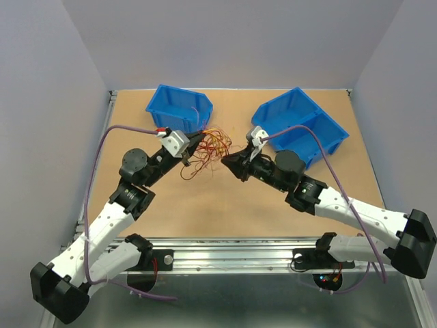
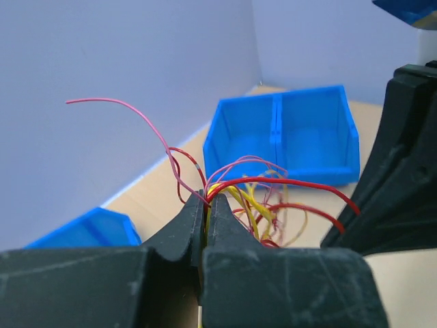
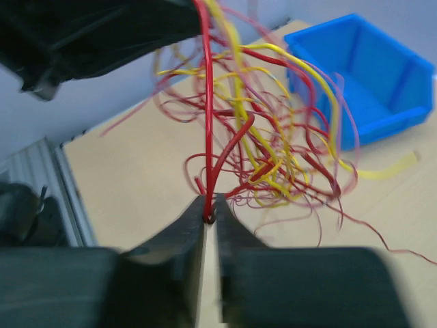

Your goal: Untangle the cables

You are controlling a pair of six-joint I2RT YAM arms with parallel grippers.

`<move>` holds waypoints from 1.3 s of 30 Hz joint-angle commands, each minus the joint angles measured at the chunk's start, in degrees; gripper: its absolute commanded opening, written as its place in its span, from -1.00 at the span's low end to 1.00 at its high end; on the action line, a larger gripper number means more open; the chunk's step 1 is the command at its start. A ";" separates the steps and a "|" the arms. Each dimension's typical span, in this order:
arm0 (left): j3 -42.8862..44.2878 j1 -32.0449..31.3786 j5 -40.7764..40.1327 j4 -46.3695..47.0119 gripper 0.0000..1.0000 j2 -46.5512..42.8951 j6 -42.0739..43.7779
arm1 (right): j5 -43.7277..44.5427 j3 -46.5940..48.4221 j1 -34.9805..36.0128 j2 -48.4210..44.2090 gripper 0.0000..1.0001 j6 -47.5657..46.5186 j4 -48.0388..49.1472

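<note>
Tan wooden board surface is carrying the whole setup. Two white-and-black jointed arms are reaching in from the near edge, the left arm and the right arm, and they are converging over the far half of the surface, about midway between its side edges.

Blue plastic two-compartment bin is sitting toward the far right corner. Smaller blue plastic open bin is sitting at the far edge, left of centre.

Black left gripper is hovering just in front of the smaller bin. Its jaws are clenching a cluster of strands that are fanning out from the tips. Black right gripper is facing it from the right, close by. Its jaws are pinching two lengths of red wire, which are running up from the tips into the bundle.

Cables, a curly tangle of thin yellow, orange and dark red wires, are hanging between the two grippers, in front of the gap between the two bins. The lowest loops are drooping toward the surface; I cannot tell whether they are touching it.
</note>
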 commanded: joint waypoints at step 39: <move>1.95 6.04 -9.59 7.09 -1.00 3.70 -5.81 | 20.63 19.74 -19.57 39.82 0.92 -24.14 0.59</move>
